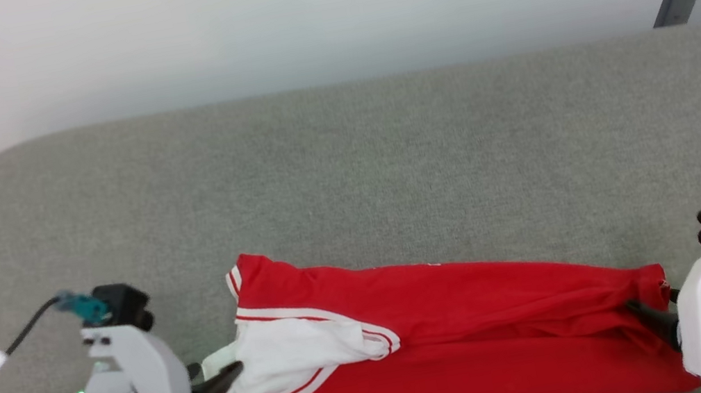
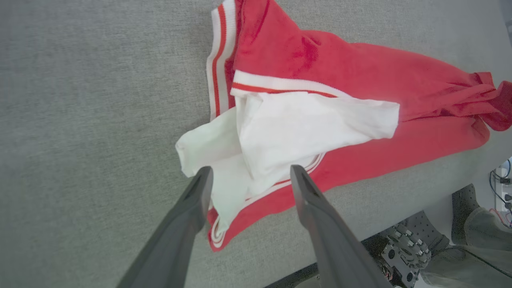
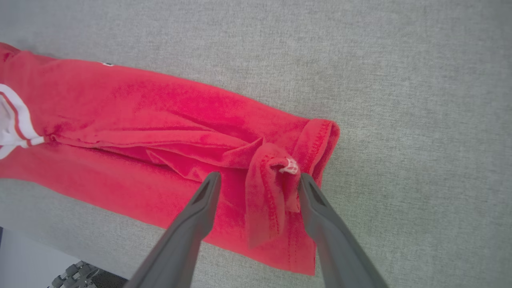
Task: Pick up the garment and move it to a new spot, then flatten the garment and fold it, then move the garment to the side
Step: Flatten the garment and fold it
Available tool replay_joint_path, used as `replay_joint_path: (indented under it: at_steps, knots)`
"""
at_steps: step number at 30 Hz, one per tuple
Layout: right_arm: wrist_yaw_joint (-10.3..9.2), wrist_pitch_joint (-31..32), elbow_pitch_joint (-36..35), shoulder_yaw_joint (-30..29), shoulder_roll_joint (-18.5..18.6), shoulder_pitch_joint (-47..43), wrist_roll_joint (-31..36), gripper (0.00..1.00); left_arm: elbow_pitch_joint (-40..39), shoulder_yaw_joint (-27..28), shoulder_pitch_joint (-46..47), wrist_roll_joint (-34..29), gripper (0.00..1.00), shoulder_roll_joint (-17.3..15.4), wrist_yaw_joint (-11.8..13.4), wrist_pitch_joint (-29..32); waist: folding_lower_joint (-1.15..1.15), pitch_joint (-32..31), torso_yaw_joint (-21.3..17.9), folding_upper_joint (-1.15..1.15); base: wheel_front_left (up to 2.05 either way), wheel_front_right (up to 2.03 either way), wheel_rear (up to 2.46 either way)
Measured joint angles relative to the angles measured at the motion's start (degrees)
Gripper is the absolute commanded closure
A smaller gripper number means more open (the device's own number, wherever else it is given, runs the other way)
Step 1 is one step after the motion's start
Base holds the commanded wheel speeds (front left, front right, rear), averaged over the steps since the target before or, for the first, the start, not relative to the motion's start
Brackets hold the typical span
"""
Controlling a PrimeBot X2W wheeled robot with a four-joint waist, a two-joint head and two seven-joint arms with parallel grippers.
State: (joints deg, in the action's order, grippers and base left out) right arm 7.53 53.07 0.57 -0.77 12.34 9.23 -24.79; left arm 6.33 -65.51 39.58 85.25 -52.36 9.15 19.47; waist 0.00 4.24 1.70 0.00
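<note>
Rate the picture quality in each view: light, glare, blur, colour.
Head view: soft, even light, only faint shadow along the garment, sharp except for motion blur on the grippers. Left wrist view: the white sleeve is bright, its folds still easy to read, and the left claw is crisp. Right wrist view: oversaturated red smears the cloth's texture, and the right claw looks slightly soft.
</note>
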Motion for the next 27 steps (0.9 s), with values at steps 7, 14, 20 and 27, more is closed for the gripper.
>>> replay_joint_path:
  at_steps: [7, 14, 20, 27]
  knots:
    - [0.00, -0.4, 0.1, -4.4, -0.3, -1.4, 0.3, 0.00, -4.7, 3.0, -5.1, -1.7, 0.00, -4.0, 0.7, -12.9, 0.00, -3.1, 0.9, 0.00, 0.00, 0.00, 0.00]
    - [0.00, -0.1, 2.6, -8.8, -0.3, -1.5, 2.4, 0.00, -7.4, 5.8, -10.9, -4.7, 0.00, -6.0, 2.5, -28.6, 0.00, -4.1, 3.0, 0.00, 0.00, 0.00, 0.00]
    - [0.00, 0.7, 5.9, -11.1, 0.4, -1.2, 4.5, 0.00, -7.8, 9.9, -15.8, -9.3, 0.00, -6.4, 5.6, -34.3, 0.00, -4.3, 5.0, 0.00, 0.00, 0.00, 0.00]
    - [0.00, 1.9, 10.6, -12.6, 0.0, -0.4, 5.2, 0.00, -7.9, 25.9, -25.6, -19.1, 0.00, -1.5, 6.4, -34.6, 0.00, -3.9, 7.4, 0.00, 0.00, 0.00, 0.00]
